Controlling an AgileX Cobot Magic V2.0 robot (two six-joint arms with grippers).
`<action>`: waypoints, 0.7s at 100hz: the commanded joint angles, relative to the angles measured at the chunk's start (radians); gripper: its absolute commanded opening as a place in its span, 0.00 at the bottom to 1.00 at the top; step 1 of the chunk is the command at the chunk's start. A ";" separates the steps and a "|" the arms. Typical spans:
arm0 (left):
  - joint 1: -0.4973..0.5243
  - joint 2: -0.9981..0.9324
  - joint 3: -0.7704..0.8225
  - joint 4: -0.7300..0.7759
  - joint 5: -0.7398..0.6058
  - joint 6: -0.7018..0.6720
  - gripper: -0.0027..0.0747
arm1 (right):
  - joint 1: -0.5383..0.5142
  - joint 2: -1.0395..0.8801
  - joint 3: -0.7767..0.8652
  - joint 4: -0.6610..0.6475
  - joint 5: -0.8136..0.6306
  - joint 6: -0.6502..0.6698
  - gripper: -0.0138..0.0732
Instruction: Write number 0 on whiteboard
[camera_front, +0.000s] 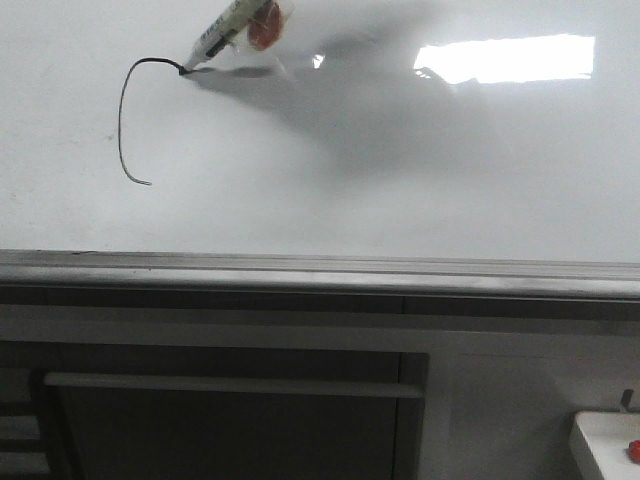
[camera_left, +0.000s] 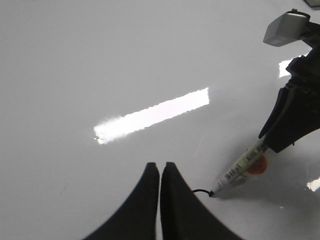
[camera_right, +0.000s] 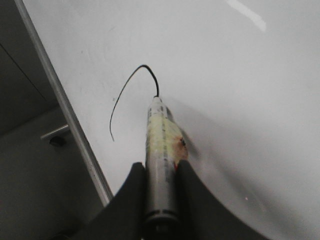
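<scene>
Front view: a marker pen (camera_front: 222, 35) slants down from the upper edge, its black tip touching the whiteboard (camera_front: 400, 200) at the top of a thin black curved stroke (camera_front: 125, 115), the part-drawn number 0, which arcs over and runs down the board's left part to a small hook. A printed label wraps the pen's pale barrel, but its writing is too small to read; an orange-red patch sits on the barrel beside it. A bright rectangle of glare lies on the board at upper right, and a grey metal ledge (camera_front: 320, 268) runs along the lower edge above a dark cabinet front (camera_front: 230, 430).

Right wrist view shows the right gripper (camera_right: 161, 172) clamped on the pen's grey barrel, one dark finger on each side, the pen pointing straight away toward the stroke.

Left wrist view shows the left gripper (camera_left: 160, 172) with its two dark fingers pressed together on nothing, held well back from the pen tip and the stroke.
</scene>
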 joint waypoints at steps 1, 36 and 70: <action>0.004 0.007 -0.033 -0.017 -0.075 -0.006 0.01 | -0.013 -0.035 -0.017 -0.029 -0.026 0.013 0.10; 0.004 0.007 -0.033 -0.017 -0.075 -0.006 0.01 | 0.032 -0.028 0.077 -0.029 -0.063 0.020 0.10; 0.004 0.007 -0.033 -0.017 -0.075 -0.006 0.01 | 0.076 0.015 0.077 -0.029 -0.088 0.020 0.10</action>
